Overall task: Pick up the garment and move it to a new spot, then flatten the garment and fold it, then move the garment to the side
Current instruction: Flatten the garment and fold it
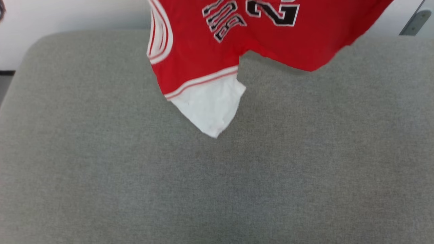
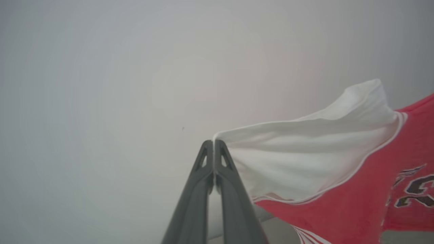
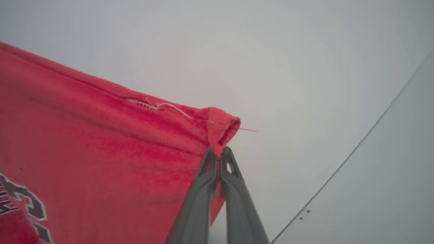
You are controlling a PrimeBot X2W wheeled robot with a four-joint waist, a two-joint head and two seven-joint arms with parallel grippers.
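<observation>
Garment hangs over grey cushion, lifted; left gripper clamped on white sleeve edge, right gripper clamped on red hem corner; we judge the two-corner hold stretches it wide for laying flat.

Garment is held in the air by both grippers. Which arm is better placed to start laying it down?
Probably the left. The left gripper pinches a white sleeve, and on that side the garment hangs lowest over the grey surface. The right gripper pinches a red corner.

Garment number, maybe 2, half off-frame
</observation>
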